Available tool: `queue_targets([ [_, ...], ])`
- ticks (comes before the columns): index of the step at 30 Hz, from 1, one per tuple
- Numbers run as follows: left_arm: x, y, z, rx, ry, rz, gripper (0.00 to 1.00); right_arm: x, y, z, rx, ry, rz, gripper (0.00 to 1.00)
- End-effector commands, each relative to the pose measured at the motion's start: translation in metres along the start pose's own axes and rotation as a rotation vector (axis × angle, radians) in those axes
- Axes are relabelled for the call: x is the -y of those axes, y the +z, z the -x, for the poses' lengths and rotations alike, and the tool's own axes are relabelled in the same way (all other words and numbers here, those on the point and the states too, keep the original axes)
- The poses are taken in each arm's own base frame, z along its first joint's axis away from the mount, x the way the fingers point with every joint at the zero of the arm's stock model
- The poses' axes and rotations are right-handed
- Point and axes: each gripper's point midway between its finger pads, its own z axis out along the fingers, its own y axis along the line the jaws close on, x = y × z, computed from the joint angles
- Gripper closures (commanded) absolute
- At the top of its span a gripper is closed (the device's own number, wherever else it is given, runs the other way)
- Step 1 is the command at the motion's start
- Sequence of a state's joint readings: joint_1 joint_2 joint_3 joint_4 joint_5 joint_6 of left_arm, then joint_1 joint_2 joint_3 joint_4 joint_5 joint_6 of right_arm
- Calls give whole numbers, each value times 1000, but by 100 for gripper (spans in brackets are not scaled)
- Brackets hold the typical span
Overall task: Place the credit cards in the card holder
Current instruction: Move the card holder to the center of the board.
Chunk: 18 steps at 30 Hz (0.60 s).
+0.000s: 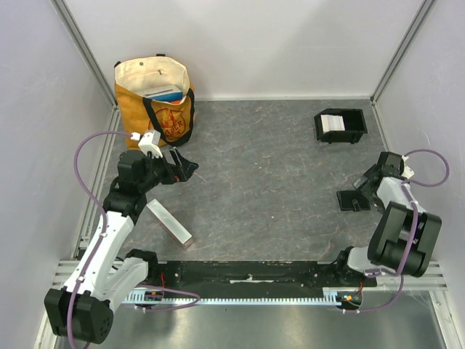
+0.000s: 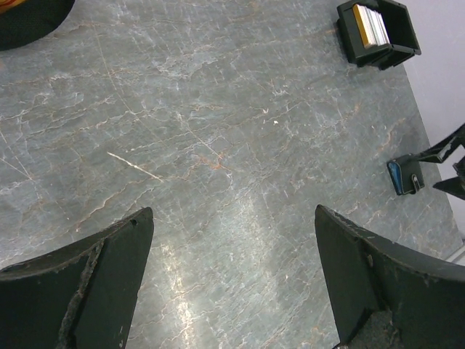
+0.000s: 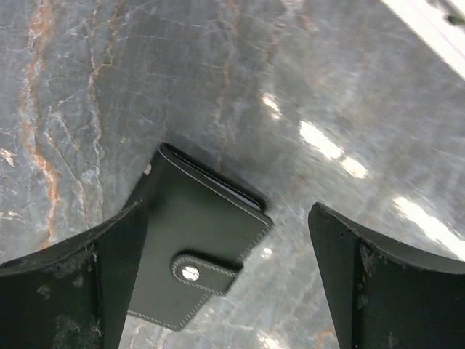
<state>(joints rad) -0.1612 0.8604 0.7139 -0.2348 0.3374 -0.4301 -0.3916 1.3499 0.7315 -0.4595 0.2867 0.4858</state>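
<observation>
Directly beneath the right gripper (image 3: 227, 233), whose jaws stood wide and released, lay the folded black card holder, one edge running under a finger; contact was unclear, and any cards inside were hidden. Ahead of that gripper, well apart, sat a black box (image 1: 356, 129), with credit cards (image 2: 369, 25) standing in one compartment. The left gripper (image 2: 234, 218) hung agape over the tabletop (image 2: 218, 131), holding nothing. Loading looked not yet begun; the next move would call for grasping the card holder.
</observation>
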Motion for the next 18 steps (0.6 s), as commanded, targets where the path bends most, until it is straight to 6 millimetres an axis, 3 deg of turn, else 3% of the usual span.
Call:
queue_targets([
  [1, 13, 2, 8, 11, -1, -63, 3, -28, 17, 13, -2, -27, 160, 2],
  [6, 14, 6, 9, 8, -5, -68, 4, -61, 11, -39, -167, -37, 408, 2],
  [11, 16, 11, 1, -23, -30, -96, 4, -88, -22, -76, -211, -98, 575, 5],
  [18, 18, 15, -12, -77, -61, -130, 4, -125, -69, -124, -229, -254, 683, 14],
])
